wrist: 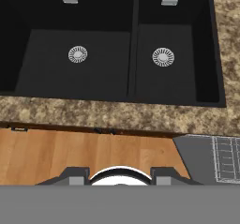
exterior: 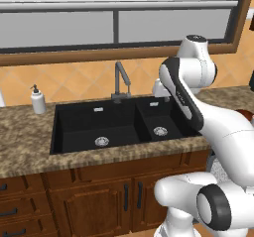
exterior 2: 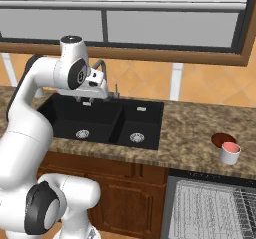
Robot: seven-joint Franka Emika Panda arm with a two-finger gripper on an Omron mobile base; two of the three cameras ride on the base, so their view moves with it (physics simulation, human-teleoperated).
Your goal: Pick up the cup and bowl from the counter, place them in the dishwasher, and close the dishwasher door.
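The pale cup point(exterior 2: 230, 153) with its red inside stands on the speckled counter point(exterior 2: 190, 133), right of the sink. The dark reddish bowl point(exterior 2: 222, 139) sits just behind it, touching or nearly so. Below them the dishwasher point(exterior 2: 210, 208) is open, with its grey wire rack showing. In the hand view the dropped dishwasher door point(wrist: 194, 155) shows as a grey panel at the lower right. My gripper point(exterior 2: 87, 101) hangs over the left sink basin, far left of the cup and bowl. Its fingertips point(wrist: 77, 174) stand apart with nothing between them.
A black double sink point(exterior: 99, 124) sits in the counter with a grey faucet point(exterior: 120, 80) behind it. A white soap dispenser point(exterior: 37, 101) stands at the back left. Brown wooden cabinets point(exterior: 89, 206) run below, and a window spans the wall above.
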